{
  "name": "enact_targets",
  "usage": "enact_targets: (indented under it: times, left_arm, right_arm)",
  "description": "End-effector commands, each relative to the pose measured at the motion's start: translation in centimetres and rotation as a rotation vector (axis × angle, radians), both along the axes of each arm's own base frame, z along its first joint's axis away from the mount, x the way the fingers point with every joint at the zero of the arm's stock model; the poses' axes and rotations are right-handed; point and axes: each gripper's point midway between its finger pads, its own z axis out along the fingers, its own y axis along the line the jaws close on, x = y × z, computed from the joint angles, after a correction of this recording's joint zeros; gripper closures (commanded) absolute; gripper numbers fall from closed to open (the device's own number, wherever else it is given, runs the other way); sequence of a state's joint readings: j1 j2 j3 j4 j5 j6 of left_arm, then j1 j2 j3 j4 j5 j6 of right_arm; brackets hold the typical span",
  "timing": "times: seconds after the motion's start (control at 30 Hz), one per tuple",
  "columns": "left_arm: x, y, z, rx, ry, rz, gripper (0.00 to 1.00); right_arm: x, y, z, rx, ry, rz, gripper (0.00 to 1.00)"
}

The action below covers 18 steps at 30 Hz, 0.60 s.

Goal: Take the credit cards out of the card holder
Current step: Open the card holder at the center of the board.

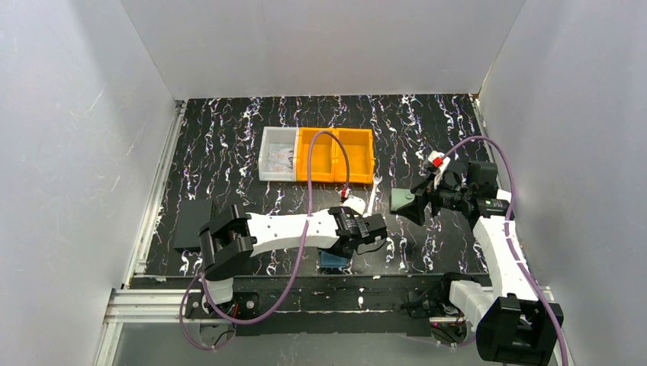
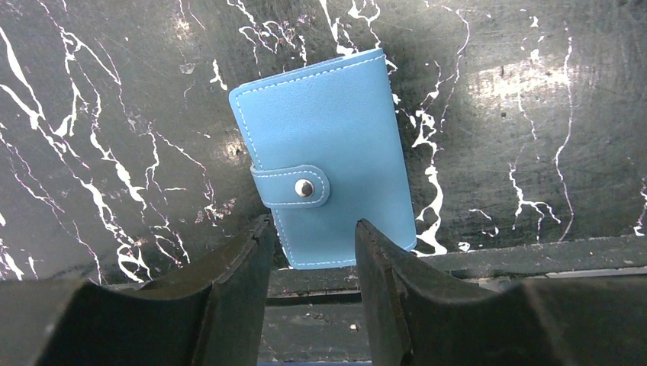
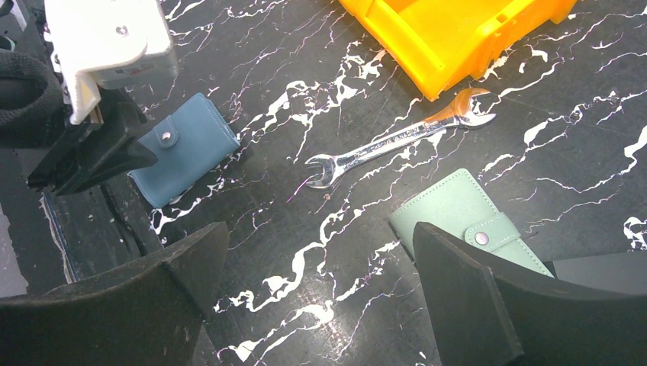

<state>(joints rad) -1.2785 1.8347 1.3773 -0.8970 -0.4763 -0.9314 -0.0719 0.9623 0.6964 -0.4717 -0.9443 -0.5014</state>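
Note:
The card holder is a blue folding wallet, lying closed on the black marbled table with its snap tab fastened. It also shows in the right wrist view and, partly under the left arm, in the top view near the table's front edge. My left gripper is open and empty, its fingers hovering over the holder's lower edge without holding it. The credit cards are hidden. My right gripper is open and empty, above the table to the right.
A pale green snap pouch lies under my right gripper's right finger. A steel wrench lies between the pouch and an orange bin. A white bin stands beside it. A black box sits at the left.

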Motion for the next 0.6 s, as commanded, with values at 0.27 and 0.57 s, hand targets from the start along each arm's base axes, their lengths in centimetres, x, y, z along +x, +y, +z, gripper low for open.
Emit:
enact_targets:
  times: [0.27,0.57]
  left_arm:
    - [1.0,1.1,-1.0,0.056,-0.065,0.034,0.58]
    - [1.4,1.7,-1.5,0.056,-0.072,0.059,0.62]
  right_arm:
    - [0.2,-0.1,0.5,-0.006,-0.032,0.001,0.0]
    - [0.2,-0.1,0.5,-0.005,-0.031,0.003,0.0]
